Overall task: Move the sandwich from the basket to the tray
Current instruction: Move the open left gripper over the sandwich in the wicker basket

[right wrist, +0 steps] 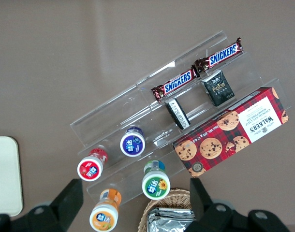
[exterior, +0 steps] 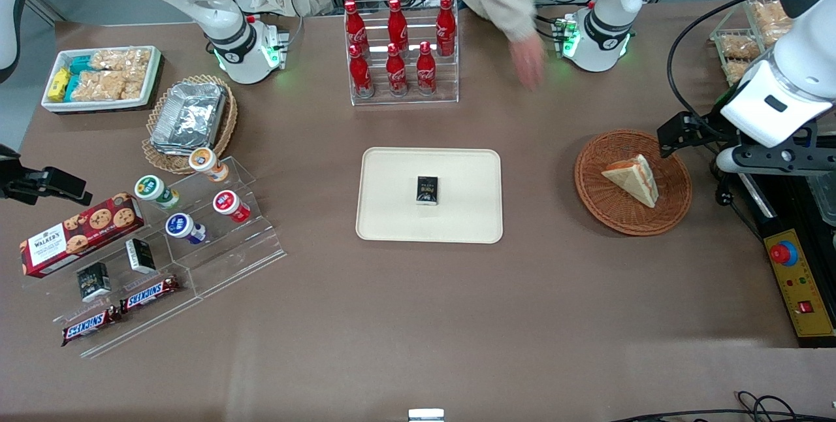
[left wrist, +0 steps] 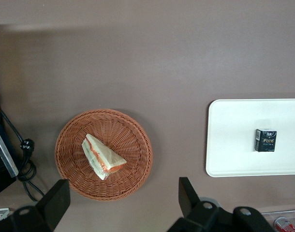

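The sandwich (exterior: 633,177) (left wrist: 103,157), a white bread wedge with an orange filling edge, lies in the round reddish-brown basket (exterior: 591,196) (left wrist: 133,140) toward the working arm's end of the table. My left gripper (exterior: 676,134) (left wrist: 122,186) hovers high above the basket's edge, open, its fingers spread wide with nothing between them. The cream tray (exterior: 392,213) (left wrist: 234,145) sits mid-table beside the basket, apart from it, with a small black box (exterior: 427,189) (left wrist: 265,140) on it.
A rack of red cola bottles (exterior: 400,49) stands farther from the front camera than the tray, with a person's hand (exterior: 528,63) beside it. A yellow emergency-stop box (exterior: 793,278) sits by the basket. An acrylic snack stand (exterior: 163,239) fills the parked arm's end.
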Controlling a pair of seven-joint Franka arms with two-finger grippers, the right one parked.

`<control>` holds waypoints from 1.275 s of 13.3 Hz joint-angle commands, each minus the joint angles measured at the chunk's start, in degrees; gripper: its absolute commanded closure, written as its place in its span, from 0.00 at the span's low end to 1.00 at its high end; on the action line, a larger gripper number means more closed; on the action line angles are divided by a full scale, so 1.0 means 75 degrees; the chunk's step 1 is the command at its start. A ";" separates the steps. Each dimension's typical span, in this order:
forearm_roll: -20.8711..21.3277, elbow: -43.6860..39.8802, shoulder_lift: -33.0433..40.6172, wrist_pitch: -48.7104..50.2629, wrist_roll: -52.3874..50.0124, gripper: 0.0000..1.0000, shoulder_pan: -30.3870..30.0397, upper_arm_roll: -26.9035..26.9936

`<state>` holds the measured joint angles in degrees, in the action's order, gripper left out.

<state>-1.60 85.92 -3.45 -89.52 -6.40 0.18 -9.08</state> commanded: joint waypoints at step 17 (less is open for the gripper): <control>0.0097 0.4043 0.2977 -0.0367 -0.3787 0.00 -0.0388 0.0413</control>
<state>-1.33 106.32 11.60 -87.92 -32.89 -2.38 -6.10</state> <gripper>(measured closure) 0.000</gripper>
